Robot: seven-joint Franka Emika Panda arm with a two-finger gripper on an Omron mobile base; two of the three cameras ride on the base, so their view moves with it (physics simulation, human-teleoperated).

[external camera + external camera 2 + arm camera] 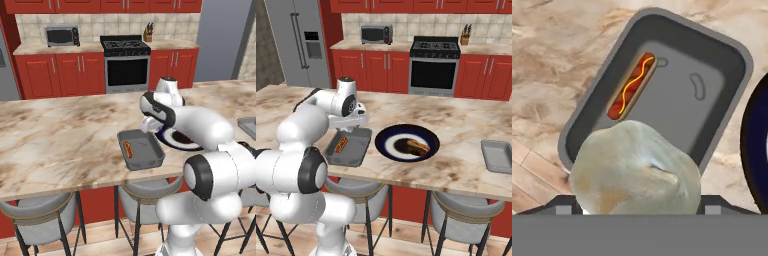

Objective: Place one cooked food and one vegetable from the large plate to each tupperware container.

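Hand view: pale lumpy whitish-green vegetable (637, 167), maybe cauliflower or garlic, sits right at the gripper (637, 210), blocks the finger tips; looks clamped between the jaws but the contact itself is hidden. Below it, grey tupperware container (722, 90) on the marble counter (552, 60), with a hot dog (632, 86) with a yellow squiggle lying along one long side of the tub. Dark navy rim of the large plate (757, 150) at the right edge, just beside the tub.

Left base view: gripper (150, 124) hangs over the far edge of the near tub (147, 155), between the tub and the plate (167, 141); hot dog (128, 148) on the tub's left side. Second grey tub (248, 125) at the right edge, well apart.

Right base view: gripper (354, 121) above the tub (356, 150) with its hot dog (341, 144). Plate (391, 137) just right of that tub, another hot dog (417, 146) on its dark brown centre. Second tub (497, 156) far right on the counter (466, 120), nothing seen in it
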